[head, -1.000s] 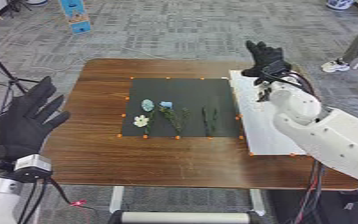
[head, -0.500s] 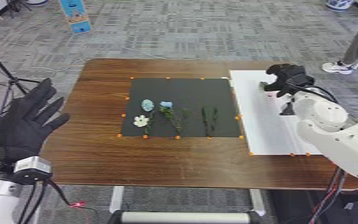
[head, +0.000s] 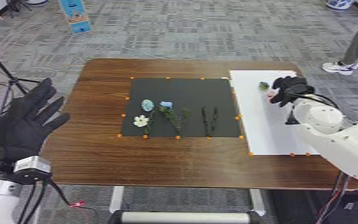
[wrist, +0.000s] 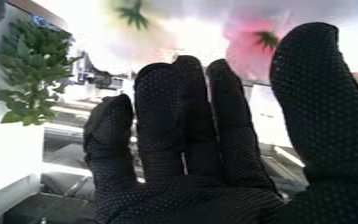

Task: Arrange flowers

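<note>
On the white sheet [head: 269, 127], my right hand [head: 289, 89] is over the far right part, beside a pink flower [head: 270, 93]. Green leaves [head: 263, 86] lie just left of it. In the right wrist view the right hand [wrist: 189, 195] has its fingers extended, holding nothing; beyond them are a pink flower [wrist: 246, 42], a pale bloom [wrist: 140, 30] and a leafy green bunch [wrist: 33, 65]. The black mat [head: 180, 87] bears a pale blue oval bloom [head: 147, 105], a white flower [head: 141, 120], a blue flower [head: 166, 104] and dark stems [head: 215, 119]. My left hand [head: 20, 122] is open, left of the table.
Orange markers edge the mat and part of the sheet on the brown table [head: 149, 167]. A black stand [head: 11, 75] rises beyond the table's left side. The right forearm crosses the table's right edge.
My right hand has come down low over the sheet's far right part, uncovering the green leaves and the pink flower. My left hand has stayed still.
</note>
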Action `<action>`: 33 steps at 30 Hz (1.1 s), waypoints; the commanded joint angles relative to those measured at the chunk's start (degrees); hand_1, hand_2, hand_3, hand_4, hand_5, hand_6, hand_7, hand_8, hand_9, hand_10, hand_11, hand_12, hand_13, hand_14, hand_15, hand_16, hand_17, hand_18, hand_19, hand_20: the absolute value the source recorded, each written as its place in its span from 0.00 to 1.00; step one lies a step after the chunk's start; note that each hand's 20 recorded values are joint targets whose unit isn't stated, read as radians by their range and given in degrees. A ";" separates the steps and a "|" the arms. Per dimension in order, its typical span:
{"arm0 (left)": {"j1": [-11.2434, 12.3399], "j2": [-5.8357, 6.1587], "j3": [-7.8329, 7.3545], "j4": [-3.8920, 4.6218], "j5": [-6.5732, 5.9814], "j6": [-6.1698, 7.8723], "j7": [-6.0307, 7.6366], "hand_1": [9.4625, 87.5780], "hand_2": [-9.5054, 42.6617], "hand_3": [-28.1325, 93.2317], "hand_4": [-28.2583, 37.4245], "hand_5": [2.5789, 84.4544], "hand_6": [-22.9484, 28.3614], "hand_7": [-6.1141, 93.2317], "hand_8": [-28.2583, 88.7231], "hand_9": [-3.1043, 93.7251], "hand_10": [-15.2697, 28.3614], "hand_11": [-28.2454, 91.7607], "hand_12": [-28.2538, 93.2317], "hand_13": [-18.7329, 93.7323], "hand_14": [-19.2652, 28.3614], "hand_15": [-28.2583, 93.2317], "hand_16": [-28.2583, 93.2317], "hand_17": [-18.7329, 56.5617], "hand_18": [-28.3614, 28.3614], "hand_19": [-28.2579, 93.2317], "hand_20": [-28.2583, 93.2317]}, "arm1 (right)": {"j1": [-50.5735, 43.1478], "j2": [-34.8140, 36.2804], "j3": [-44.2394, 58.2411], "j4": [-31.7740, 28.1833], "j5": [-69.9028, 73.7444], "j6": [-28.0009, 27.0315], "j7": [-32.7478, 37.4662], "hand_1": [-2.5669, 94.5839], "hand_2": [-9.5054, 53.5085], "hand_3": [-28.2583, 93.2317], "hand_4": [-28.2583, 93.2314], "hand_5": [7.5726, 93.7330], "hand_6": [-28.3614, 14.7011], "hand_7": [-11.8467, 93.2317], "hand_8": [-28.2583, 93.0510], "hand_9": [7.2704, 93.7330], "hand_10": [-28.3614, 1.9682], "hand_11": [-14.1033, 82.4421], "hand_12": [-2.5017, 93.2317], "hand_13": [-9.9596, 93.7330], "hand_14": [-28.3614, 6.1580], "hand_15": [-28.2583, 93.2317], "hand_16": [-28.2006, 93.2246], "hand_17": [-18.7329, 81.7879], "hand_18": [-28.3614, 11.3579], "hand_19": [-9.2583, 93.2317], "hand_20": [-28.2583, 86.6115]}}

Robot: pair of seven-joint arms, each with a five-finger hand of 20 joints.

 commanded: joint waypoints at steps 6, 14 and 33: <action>0.45 -0.07 -0.42 -0.36 -0.12 -0.35 -0.32 0.21 0.03 0.70 0.00 0.24 0.47 0.20 0.17 0.21 0.53 0.30 0.41 0.28 0.66 0.28 0.29 0.05 0.89 0.52 0.28 | 1.21 -0.91 -1.64 -0.48 -1.87 1.05 -1.06 0.46 0.00 0.78 0.00 0.45 0.67 0.34 0.12 0.49 0.68 0.35 0.20 0.58 0.56 0.88 0.44 0.44 0.23 0.88 0.76; 0.51 -0.06 -0.58 -0.45 -0.03 -0.15 -0.32 0.20 0.02 0.72 0.00 0.24 0.47 0.20 0.18 0.21 0.53 0.30 0.41 0.28 0.66 0.28 0.29 0.05 0.89 0.52 0.28 | 0.20 -1.59 -1.01 0.15 -1.60 0.23 -0.75 0.46 0.00 0.86 0.00 0.55 0.75 0.40 0.10 0.63 0.70 0.44 0.23 0.65 0.62 0.89 0.46 0.47 0.24 0.90 0.75; 0.97 -0.26 -0.80 -0.71 -0.07 0.22 -0.27 0.19 0.03 0.72 0.00 0.24 0.47 0.20 0.18 0.21 0.53 0.30 0.41 0.28 0.66 0.29 0.29 0.04 0.89 0.52 0.28 | 0.80 -2.77 0.19 -8.65 -3.71 9.68 -6.06 0.57 0.00 0.88 0.00 0.74 0.75 0.57 0.23 0.87 0.76 0.41 0.50 0.73 0.68 0.87 0.54 0.53 0.23 0.95 0.76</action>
